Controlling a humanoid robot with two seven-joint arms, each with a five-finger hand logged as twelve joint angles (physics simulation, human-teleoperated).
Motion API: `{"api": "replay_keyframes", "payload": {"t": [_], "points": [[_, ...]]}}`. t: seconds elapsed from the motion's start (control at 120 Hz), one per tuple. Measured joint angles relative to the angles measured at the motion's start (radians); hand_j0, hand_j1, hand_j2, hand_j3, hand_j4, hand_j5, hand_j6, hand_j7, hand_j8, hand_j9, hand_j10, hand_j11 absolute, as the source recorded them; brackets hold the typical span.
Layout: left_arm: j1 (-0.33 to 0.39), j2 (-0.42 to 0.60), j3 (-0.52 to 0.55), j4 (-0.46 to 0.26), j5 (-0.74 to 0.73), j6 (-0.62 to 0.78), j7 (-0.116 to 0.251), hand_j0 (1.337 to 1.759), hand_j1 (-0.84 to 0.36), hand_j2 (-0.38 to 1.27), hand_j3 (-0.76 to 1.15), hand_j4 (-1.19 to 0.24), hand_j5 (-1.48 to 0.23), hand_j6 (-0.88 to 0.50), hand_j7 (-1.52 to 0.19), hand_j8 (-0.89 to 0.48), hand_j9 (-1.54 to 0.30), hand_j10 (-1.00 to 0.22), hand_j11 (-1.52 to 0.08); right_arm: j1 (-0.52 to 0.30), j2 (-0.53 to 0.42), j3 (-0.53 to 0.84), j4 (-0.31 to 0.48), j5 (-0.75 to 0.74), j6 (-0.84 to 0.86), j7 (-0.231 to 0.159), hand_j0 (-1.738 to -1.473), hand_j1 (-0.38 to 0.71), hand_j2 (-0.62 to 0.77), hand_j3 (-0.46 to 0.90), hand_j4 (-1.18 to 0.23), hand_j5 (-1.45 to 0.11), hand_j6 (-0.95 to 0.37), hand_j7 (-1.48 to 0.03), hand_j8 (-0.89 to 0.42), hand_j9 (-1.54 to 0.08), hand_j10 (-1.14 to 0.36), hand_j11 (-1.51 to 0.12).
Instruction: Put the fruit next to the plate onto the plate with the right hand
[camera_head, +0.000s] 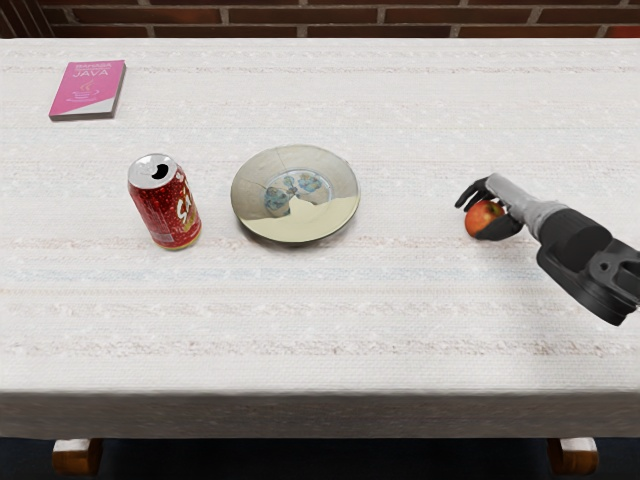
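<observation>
1. The fruit (482, 217) is small, round and red with a yellow patch, an apple by the look of it, and sits over the table (320, 330) well to the right of the plate (341, 176), apart from it
2. I judge it light and firm, with a smooth skin that could slip under hard fingertips; being round, it will roll if let go carelessly
3. The sound hold, to my eye, is around its widest part, fingers one side and thumb the other
4. The right hand (503, 197) is clasped about it much like that: dark fingers (468, 194) curl over its top and another closes under its near side, with red skin showing between
5. The forearm comes in low from the right edge, slanting up and to the left
6. Whether the fruit rests on the cloth or hangs just above it I cannot tell
7. A red can (165, 202) stands left of the plate, a pink book (88, 88) lies at the far left corner, and the left arm does not show
</observation>
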Motion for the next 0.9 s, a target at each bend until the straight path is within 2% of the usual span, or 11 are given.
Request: {"api": "replay_keyframes", "payload": {"t": [0.067, 0.15, 0.242, 0.292, 0.408, 0.533, 0.7, 0.9], "points": [[0.0, 0.0, 0.0, 0.0, 0.0, 0.0, 0.0, 1.658, 0.05, 0.05, 0.0, -0.25, -0.32, -0.25, -0.32, -0.25, -0.32, -0.25, -0.32, -0.001, 0.002, 0.0, -0.003, -0.002, 0.002, -0.001, -1.645, 0.34, 0.14, 0.0, -0.62, -0.65, -0.54, -0.73, -0.34, -0.69, -0.41, -0.72], [0.0, 0.0, 0.0, 0.0, 0.0, 0.0, 0.0, 1.658, 0.05, 0.05, 0.0, -0.25, -0.32, -0.25, -0.32, -0.25, -0.32, -0.25, -0.32, -0.001, 0.003, -0.001, -0.006, -0.001, 0.002, -0.003, -1.642, 0.32, 0.07, 0.0, -0.66, -0.7, -0.52, -0.77, -0.32, -0.74, -0.4, -0.77], [0.0, 0.0, 0.0, 0.0, 0.0, 0.0, 0.0, 1.658, 0.05, 0.05, 0.0, -0.25, -0.32, -0.25, -0.32, -0.25, -0.32, -0.25, -0.32, -0.001, 0.004, -0.002, -0.006, -0.002, 0.008, -0.006, -1.638, 0.37, 0.12, 0.0, -0.7, -0.77, -0.49, -0.84, -0.28, -0.81, -0.35, -0.86], [0.0, 0.0, 0.0, 0.0, 0.0, 0.0, 0.0, 1.658, 0.05, 0.05, 0.0, -0.25, -0.32, -0.25, -0.32, -0.25, -0.32, -0.25, -0.32, 0.0, 0.003, -0.003, -0.007, 0.001, 0.01, -0.006, -1.638, 0.35, 0.18, 0.0, -0.72, -0.8, -0.51, -0.87, -0.3, -0.84, -0.35, -0.89], [0.0, 0.0, 0.0, 0.0, 0.0, 0.0, 0.0, 1.658, 0.05, 0.05, 0.0, -0.25, -0.32, -0.25, -0.32, -0.25, -0.32, -0.25, -0.32, 0.004, -0.002, -0.002, -0.005, 0.026, 0.014, -0.007, -1.643, 0.31, 0.22, 0.0, -0.74, -0.85, -0.59, -0.91, -0.36, -0.89, -0.41, -0.93], [0.0, 0.0, 0.0, 0.0, 0.0, 0.0, 0.0, 1.658, 0.05, 0.05, 0.0, -0.25, -0.32, -0.25, -0.32, -0.25, -0.32, -0.25, -0.32, 0.019, -0.019, 0.002, 0.007, 0.086, 0.039, -0.005, -1.646, 0.27, 0.18, 0.0, -0.74, -0.92, -0.59, -0.93, -0.38, -0.93, -0.45, -0.96], [0.0, 0.0, 0.0, 0.0, 0.0, 0.0, 0.0, 1.658, 0.05, 0.05, 0.0, -0.25, -0.32, -0.25, -0.32, -0.25, -0.32, -0.25, -0.32, 0.09, -0.059, 0.01, 0.059, 0.232, 0.117, -0.003, -1.649, 0.23, 0.14, 0.0, -0.72, -0.96, -0.61, -0.94, -0.39, -0.96, -0.45, -0.99], [0.0, 0.0, 0.0, 0.0, 0.0, 0.0, 0.0, 1.658, 0.05, 0.05, 0.0, -0.25, -0.32, -0.25, -0.32, -0.25, -0.32, -0.25, -0.32, 0.176, -0.097, 0.109, 0.098, 0.372, 0.321, -0.014, -1.65, 0.23, 0.15, 0.0, -0.71, -0.98, -0.61, -0.94, -0.39, -0.97, -0.46, -0.98]]}}
